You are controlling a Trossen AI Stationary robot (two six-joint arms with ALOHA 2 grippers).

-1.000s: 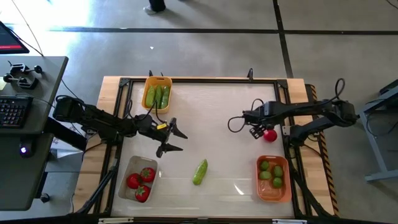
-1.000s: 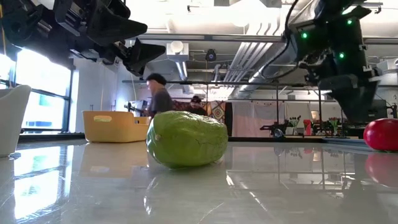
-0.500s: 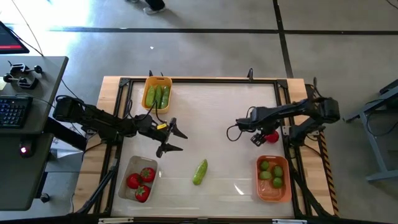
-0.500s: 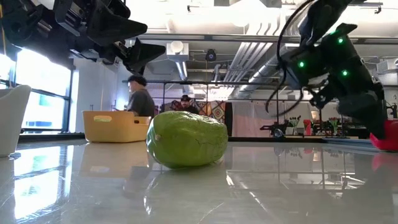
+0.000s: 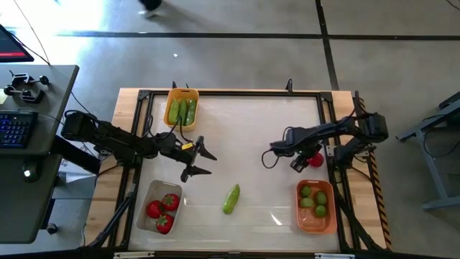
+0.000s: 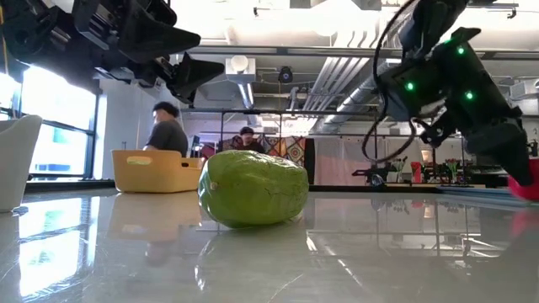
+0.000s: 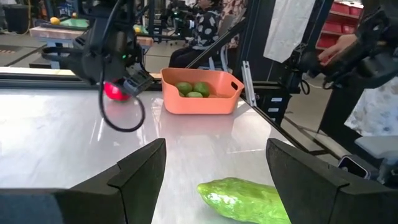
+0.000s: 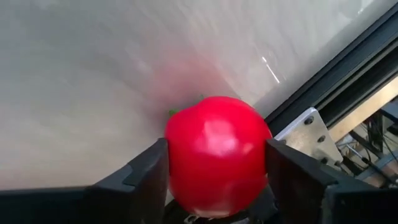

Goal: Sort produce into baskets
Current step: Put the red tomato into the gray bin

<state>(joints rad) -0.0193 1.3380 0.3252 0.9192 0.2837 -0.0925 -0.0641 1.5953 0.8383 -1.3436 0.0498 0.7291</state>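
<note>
A red tomato (image 8: 217, 152) sits on the white table close to its right edge rail, and my right gripper (image 8: 216, 163) stands over it with a finger on each side. In the high view the tomato (image 5: 315, 160) shows partly under that gripper (image 5: 302, 162). A green cucumber (image 5: 231, 198) lies on its side at mid-table near the front. My left gripper (image 5: 204, 160) hovers open and level above the table's left half, pointing across the table to the right. My right gripper pinches the tomato between its two fingers, one on each opposite side (image 8: 171, 155) at its widest part. The fingers slant down at it, pointing toward the table's right edge. The tomato stays on the table, stem end away from the camera.
A yellow basket (image 5: 173, 93) with cucumbers stands at the far left, a clear bin (image 5: 143, 216) with tomatoes at the near left, and an orange basket (image 5: 300, 216) with limes at the near right. A black frame rail (image 8: 348, 74) runs just beyond the tomato. People move in the room behind.
My right gripper has sunk and tipped downward, shifting toward the table's near edge from beside the tomato to over it, so that its fingers now flank the tomato. The tomato has shifted slightly toward the table's right edge.
</note>
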